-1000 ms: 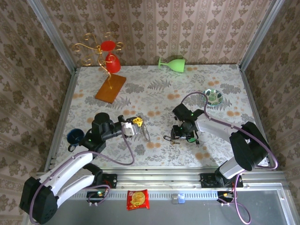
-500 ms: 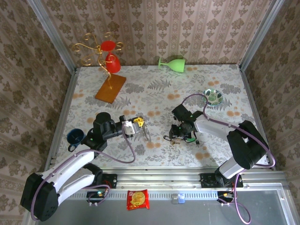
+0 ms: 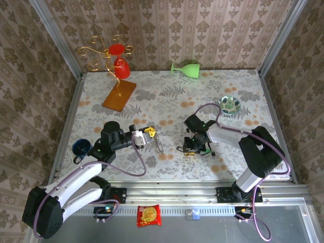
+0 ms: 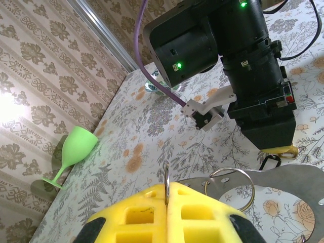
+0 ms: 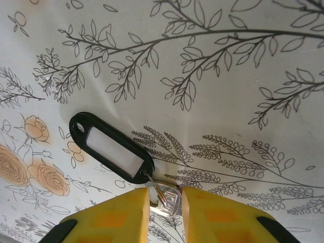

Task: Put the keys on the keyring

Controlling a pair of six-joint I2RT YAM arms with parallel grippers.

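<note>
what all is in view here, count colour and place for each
key: 1, silver, on a black white-labelled tag, centre right
keyring: 1, silver metal, centre left
goblet: 1, green, on its side, back edge
stand: 1, gold wire, orange-brown base, back left
glass: 1, red, on the stand
dish: 1, green-patterned, back right
cup: 1, dark blue, left edge
snack packet: 1, red, front rail
table: 1, pale floral
left claw: yellow fingers, shut on the keyring
right claw: yellow fingers either side of the key
</note>
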